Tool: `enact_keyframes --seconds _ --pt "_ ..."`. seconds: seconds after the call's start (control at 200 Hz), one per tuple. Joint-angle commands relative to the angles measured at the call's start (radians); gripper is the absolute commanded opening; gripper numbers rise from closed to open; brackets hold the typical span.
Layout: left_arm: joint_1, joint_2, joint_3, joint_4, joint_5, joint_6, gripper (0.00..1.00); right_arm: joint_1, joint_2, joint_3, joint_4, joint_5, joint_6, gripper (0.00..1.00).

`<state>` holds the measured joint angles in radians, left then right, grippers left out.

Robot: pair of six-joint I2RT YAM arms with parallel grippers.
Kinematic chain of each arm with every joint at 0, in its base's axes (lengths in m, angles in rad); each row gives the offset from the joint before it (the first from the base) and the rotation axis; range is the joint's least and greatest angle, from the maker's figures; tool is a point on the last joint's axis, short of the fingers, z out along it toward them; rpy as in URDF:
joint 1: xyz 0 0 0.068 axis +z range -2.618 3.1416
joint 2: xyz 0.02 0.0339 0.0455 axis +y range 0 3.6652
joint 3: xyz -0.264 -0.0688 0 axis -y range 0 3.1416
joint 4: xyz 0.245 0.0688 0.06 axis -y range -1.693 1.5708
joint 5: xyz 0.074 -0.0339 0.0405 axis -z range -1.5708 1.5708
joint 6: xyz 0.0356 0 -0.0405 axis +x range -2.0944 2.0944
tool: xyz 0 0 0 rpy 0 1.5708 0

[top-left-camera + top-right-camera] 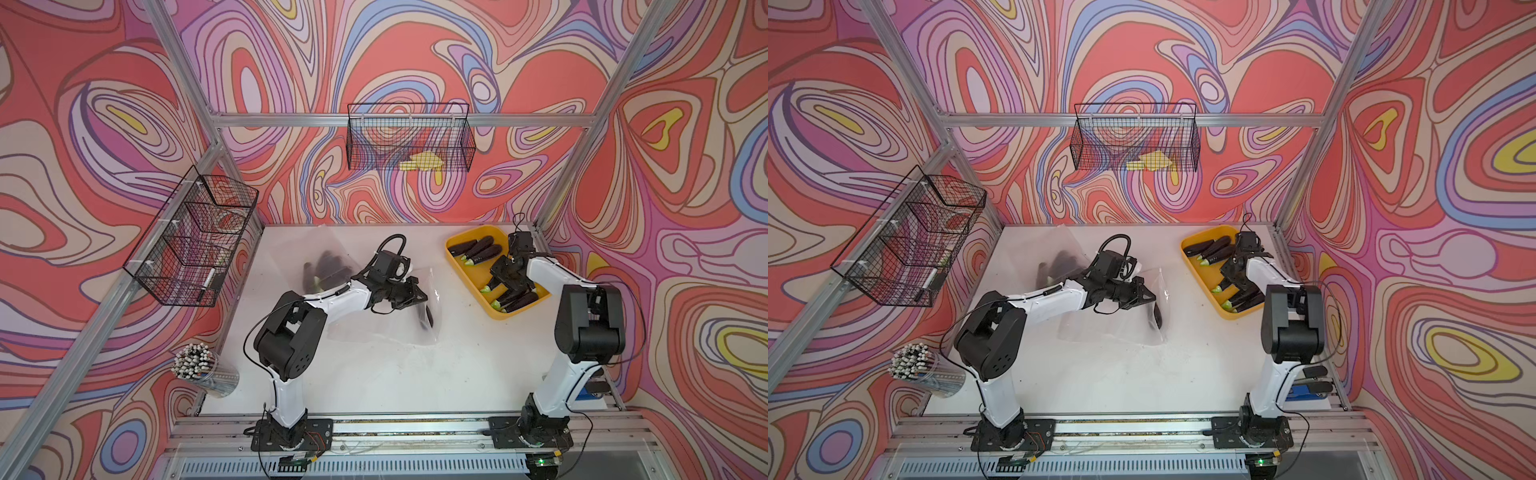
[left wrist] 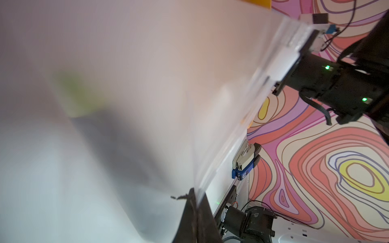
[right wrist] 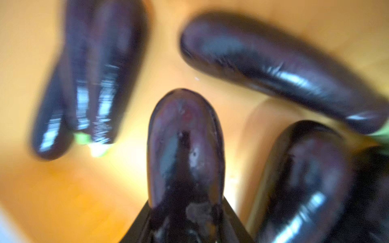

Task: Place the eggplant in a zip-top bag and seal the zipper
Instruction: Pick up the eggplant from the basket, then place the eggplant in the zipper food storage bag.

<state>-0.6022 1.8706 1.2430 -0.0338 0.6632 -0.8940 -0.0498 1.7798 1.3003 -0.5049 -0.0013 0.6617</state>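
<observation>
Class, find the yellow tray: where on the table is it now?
In both top views the yellow tray sits at the table's far right corner, beneath the right gripper, with a zip-top bag to its left.

Walls [image 1: 415,50] on three sides carry a swirled print in red, pink, lilac and yellow. Bare aluminium posts [image 1: 176,54] mark the corners. A black wire back basket [image 1: 409,137] hangs from the rear rail, a side basket [image 1: 191,241] from another. White tabletop [image 1: 395,374], scuffed; lighting even.

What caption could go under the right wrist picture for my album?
Right pincer gripping one shiny eggplant over the yellow tray, more eggplants lying around it.
</observation>
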Motion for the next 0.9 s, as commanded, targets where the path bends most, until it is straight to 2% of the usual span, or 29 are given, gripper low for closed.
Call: enact_keyframes --seconds 0.0,0.115,0.18,0.265,0.376,0.626,0.891 --pt "0.005 0.011 0.03 -0.019 0.021 0.007 0.0 0.024 -0.123 -0.016 0.075 -0.013 -0.103 0.28" --pt "0.005 0.02 0.03 -0.01 0.026 -0.008 0.0 0.084 -0.236 -0.112 0.233 -0.123 -0.153 0.27" --pt "0.005 0.024 0.032 0.004 0.032 -0.026 0.0 0.172 -0.309 -0.181 0.347 -0.188 -0.173 0.27" --pt "0.006 0.025 0.035 0.012 0.033 -0.041 0.0 0.301 -0.39 -0.263 0.446 -0.202 -0.22 0.27" --pt "0.007 0.022 0.032 0.017 0.031 -0.056 0.0 0.362 -0.462 -0.403 0.609 -0.267 -0.184 0.26" --pt "0.031 0.018 -0.031 0.188 0.105 -0.211 0.0 0.443 -0.55 -0.703 0.917 -0.244 -0.139 0.25" --pt "0.031 -0.009 -0.043 0.198 0.122 -0.241 0.0 0.53 -0.486 -0.765 1.047 -0.183 -0.19 0.24"
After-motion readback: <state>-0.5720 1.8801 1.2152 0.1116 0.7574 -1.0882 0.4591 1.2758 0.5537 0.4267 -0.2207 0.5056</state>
